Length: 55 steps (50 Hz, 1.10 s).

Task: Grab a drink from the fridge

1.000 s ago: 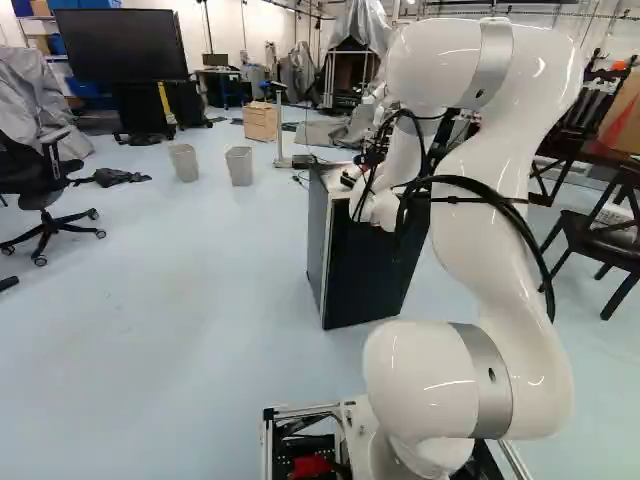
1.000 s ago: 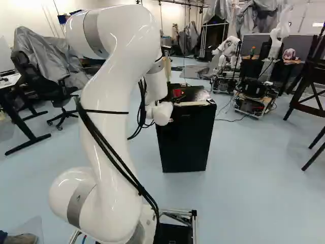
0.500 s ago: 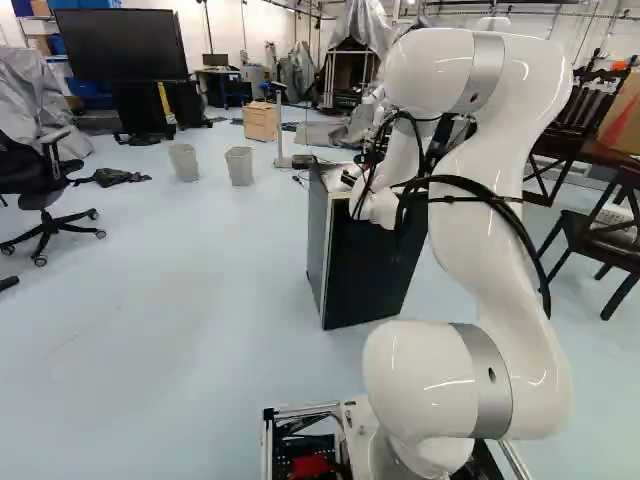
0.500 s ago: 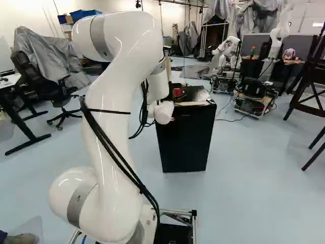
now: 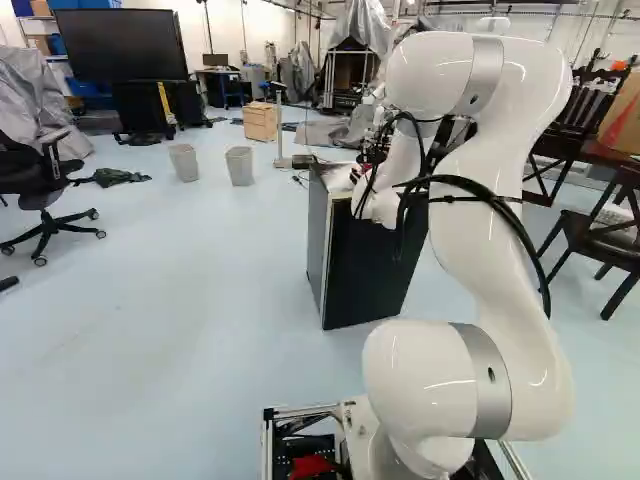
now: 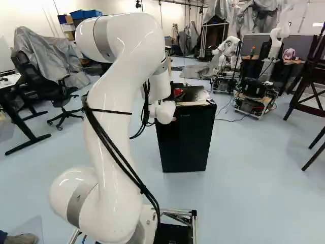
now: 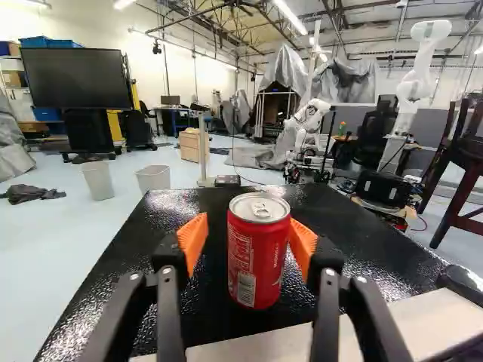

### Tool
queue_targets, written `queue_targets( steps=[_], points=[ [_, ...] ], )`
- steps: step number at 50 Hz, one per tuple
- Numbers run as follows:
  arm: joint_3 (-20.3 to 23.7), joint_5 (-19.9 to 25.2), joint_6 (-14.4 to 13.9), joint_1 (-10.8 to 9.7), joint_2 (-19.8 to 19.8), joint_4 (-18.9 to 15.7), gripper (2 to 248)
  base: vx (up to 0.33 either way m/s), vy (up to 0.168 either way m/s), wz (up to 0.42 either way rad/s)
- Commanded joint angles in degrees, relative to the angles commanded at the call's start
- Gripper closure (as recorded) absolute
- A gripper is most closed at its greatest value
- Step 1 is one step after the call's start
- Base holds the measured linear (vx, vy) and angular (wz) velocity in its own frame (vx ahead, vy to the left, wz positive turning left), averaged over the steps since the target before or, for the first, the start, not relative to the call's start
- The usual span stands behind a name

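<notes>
Black mini fridge [image 6: 185,137] stands on pale blue floor [image 5: 180,330]; its top is shiny. Red soda can [image 7: 259,253] is upright on it, white print and barcode showing. Claw [image 5: 366,165] is spread around the can. Beyond the fridge: grey bins [image 7: 97,181], large screen [image 7: 75,78], wooden cabinet [image 5: 260,122], another robot [image 7: 306,121].

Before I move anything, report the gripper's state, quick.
Gripper: open, its orange pads on either side of the upright red can, with a gap showing at one pad; not gripping it.
</notes>
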Motion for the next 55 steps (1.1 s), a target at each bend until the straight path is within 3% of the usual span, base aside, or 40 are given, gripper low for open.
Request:
queue_targets(
  steps=[4,5,10,11,55],
  points=[
    [0.00,0.00,0.00,0.00,0.00,0.00,102,0.000,0.000,0.000],
    [0.00,0.00,0.00,0.00,0.00,0.00,140,0.000,0.000,0.000],
    [0.00,0.00,0.00,0.00,0.00,0.00,140,0.000,0.000,0.000],
    [0.00,0.00,0.00,0.00,0.00,0.00,155,0.000,0.000,0.000],
    [0.05,0.00,0.00,0.00,4.30,0.00,155,0.000,0.000,0.000]
  ],
)
